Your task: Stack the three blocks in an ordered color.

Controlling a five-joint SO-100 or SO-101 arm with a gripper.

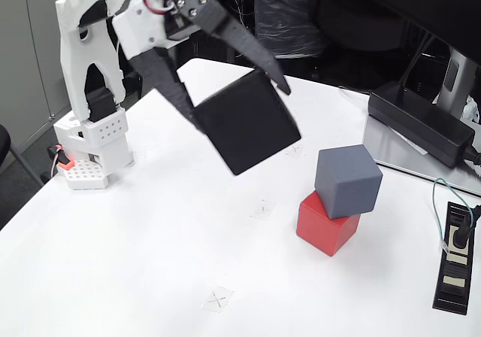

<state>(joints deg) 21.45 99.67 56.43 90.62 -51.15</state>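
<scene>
In the fixed view a slate blue-grey block [348, 180] sits on top of a bright red block [326, 223] on the white table [150, 262], right of centre; the upper cube is turned a little and overhangs the lower one. A black block [246, 123] hangs tilted in the air, up and to the left of that pair. My gripper [239, 107], with black fingers, is shut on the black block, one finger along its left edge and one across its top right edge.
The arm's white base [90, 138] stands at the table's left edge. A long black power brick [421, 122] lies at the right rear, and a black power strip [456, 256] with a cable lies at the right edge. Small X marks [218, 299] dot the tabletop.
</scene>
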